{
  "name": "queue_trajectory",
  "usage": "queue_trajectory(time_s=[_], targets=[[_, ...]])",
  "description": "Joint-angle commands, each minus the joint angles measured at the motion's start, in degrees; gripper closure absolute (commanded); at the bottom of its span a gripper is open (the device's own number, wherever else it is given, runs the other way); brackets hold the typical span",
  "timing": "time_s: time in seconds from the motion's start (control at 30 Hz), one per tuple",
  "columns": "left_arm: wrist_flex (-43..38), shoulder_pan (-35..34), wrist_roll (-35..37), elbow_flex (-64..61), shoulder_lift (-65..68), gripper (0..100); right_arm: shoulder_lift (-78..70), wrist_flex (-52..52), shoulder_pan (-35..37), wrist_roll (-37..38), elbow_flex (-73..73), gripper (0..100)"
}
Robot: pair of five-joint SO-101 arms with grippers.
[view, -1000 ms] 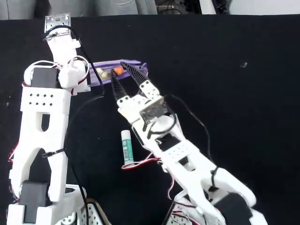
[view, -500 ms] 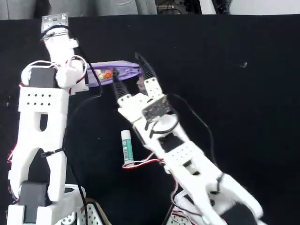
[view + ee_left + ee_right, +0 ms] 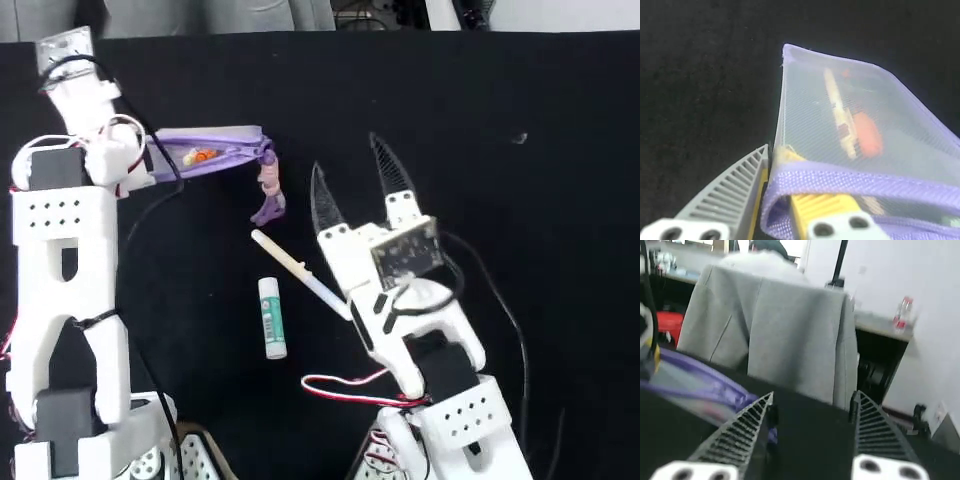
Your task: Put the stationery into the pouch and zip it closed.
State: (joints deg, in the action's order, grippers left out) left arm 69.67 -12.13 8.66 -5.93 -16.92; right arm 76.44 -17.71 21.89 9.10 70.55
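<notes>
My left gripper [image 3: 150, 160] is shut on one end of the purple mesh pouch [image 3: 210, 150] and holds it off the table. In the left wrist view, the pouch [image 3: 805, 100] has a pale pen [image 3: 837, 107] and an orange item [image 3: 867, 132] inside, and my left gripper [image 3: 775, 165] clamps its purple edge. A purple and pink zipper tag [image 3: 268, 195] dangles from the far end. A white pen [image 3: 295, 268] and a glue stick [image 3: 272, 318] lie on the black table. My right gripper [image 3: 346, 155] stands open and empty, right of the pouch [image 3: 695, 382].
The black table [image 3: 500, 120] stretches to the right and the back. A red and white cable [image 3: 340, 382] loops by the right arm's base. Past the table's far edge stands a chair with a grey jacket [image 3: 770, 325].
My right gripper has pulled back from the pouch's end, to the right and upward. The left arm has shifted left with the pouch. A white pen now lies on the table.
</notes>
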Motion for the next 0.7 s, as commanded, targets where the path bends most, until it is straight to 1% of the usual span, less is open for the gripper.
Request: queue_trajectory(time_s=[0.0,0.13,0.23,0.37,0.43,0.67], targets=[[-2.0,-3.3,-0.1,1.1,-0.4,97,-0.1,-3.3,0.3,-0.1,0.0,76.6],[-2.0,-5.8,-0.2,1.2,-0.7,97,-5.7,-3.1,0.4,0.1,2.9,76.6],[-1.8,-8.0,-0.2,2.7,-0.5,97,-11.5,-3.0,3.1,0.4,2.7,76.6],[-1.7,-11.5,-0.2,3.6,-0.4,97,-21.4,-3.0,8.8,0.4,-0.7,76.6],[-1.8,-12.6,-0.2,3.6,-0.5,97,-27.2,-3.0,10.4,0.4,-2.9,76.6],[-1.9,-13.8,-0.2,3.6,-0.5,97,-49.5,-3.1,10.8,0.4,-13.8,76.6]])
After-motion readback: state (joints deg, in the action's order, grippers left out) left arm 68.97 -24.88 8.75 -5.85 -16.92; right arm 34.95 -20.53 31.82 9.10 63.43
